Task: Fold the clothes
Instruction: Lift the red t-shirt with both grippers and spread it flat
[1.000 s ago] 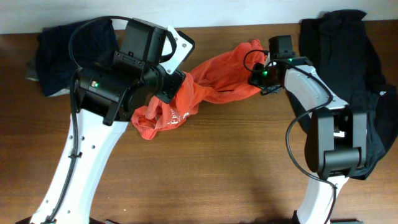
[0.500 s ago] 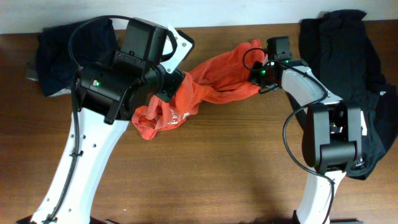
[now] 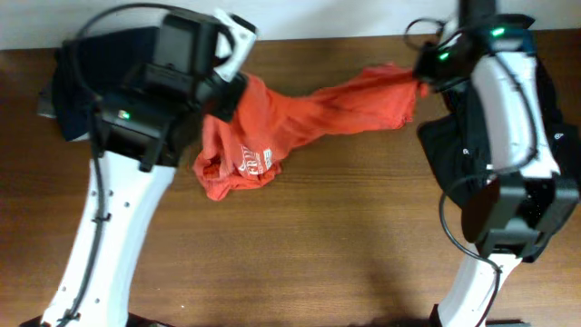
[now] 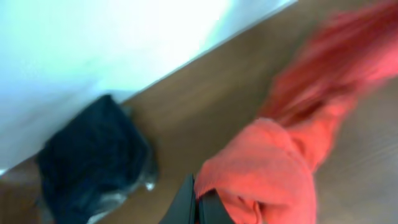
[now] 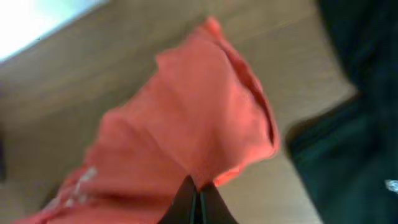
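Note:
The clothes, a red-orange T-shirt [image 3: 336,100] with white lettering [image 3: 251,162], hangs stretched across the back of the table between both arms. My left gripper [image 3: 227,95] is shut on its left end, and a bunched part droops below onto the wood. My right gripper [image 3: 422,82] is shut on its right end. In the left wrist view the shirt [image 4: 267,162] drapes over my shut gripper [image 4: 199,198]. In the right wrist view my gripper [image 5: 196,186] pinches an edge of the shirt [image 5: 199,118], with white letters at the lower left.
A dark navy folded pile [image 3: 73,82] lies at the back left corner, also seen in the left wrist view [image 4: 93,162]. A black garment [image 3: 549,118] lies at the right under my right arm and fills the right side of the right wrist view [image 5: 357,124].
My right gripper has shut on the shirt's right end and pulled it right and up. The left arm has moved left and back, so the shirt is now stretched out longer.

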`<act>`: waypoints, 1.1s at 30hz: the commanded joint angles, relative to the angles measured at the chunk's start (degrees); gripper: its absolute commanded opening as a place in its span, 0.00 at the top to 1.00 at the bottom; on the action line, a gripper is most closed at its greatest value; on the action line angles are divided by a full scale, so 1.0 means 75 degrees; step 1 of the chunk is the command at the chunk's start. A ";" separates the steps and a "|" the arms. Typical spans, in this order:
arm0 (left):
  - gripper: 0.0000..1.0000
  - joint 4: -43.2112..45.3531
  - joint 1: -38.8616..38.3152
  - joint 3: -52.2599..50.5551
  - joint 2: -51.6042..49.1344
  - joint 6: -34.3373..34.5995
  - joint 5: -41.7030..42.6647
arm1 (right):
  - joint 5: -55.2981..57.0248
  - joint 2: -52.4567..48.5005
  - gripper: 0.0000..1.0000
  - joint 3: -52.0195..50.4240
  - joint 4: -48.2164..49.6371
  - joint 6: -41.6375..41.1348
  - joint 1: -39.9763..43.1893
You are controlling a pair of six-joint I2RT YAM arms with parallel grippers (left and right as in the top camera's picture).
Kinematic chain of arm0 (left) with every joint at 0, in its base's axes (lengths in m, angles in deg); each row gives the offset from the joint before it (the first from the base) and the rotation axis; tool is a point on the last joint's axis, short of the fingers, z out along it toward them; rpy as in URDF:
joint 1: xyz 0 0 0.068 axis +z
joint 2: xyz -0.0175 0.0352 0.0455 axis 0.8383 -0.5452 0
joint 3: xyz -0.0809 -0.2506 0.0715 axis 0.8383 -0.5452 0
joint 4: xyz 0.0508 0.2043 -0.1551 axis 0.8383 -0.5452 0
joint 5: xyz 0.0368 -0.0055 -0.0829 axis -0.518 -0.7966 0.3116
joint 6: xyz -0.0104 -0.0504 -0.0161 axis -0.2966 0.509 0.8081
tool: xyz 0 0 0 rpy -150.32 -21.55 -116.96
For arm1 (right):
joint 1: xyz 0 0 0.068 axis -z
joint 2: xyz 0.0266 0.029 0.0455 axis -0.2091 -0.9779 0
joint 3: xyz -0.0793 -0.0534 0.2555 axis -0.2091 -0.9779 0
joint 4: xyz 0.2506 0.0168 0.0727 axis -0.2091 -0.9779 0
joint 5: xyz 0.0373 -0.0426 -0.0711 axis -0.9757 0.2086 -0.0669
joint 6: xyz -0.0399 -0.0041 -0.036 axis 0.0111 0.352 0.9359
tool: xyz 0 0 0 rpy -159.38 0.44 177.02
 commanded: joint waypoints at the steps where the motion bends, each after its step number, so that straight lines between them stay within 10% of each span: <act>1: 1.00 0.0440 0.0731 0.0061 -0.0026 0.0157 -0.0172 | -0.0128 0.0493 0.96 0.1515 -0.0906 0.0615 0.0256; 15: 1.00 0.1652 0.2276 0.0227 0.0332 0.0516 -0.0175 | -0.0163 0.1029 0.96 0.4951 -0.3582 0.0880 0.1276; 33: 1.00 0.1670 0.2276 0.0481 0.3806 0.0458 -0.0289 | -0.0396 0.3526 0.96 0.5342 -0.3931 0.1172 0.1405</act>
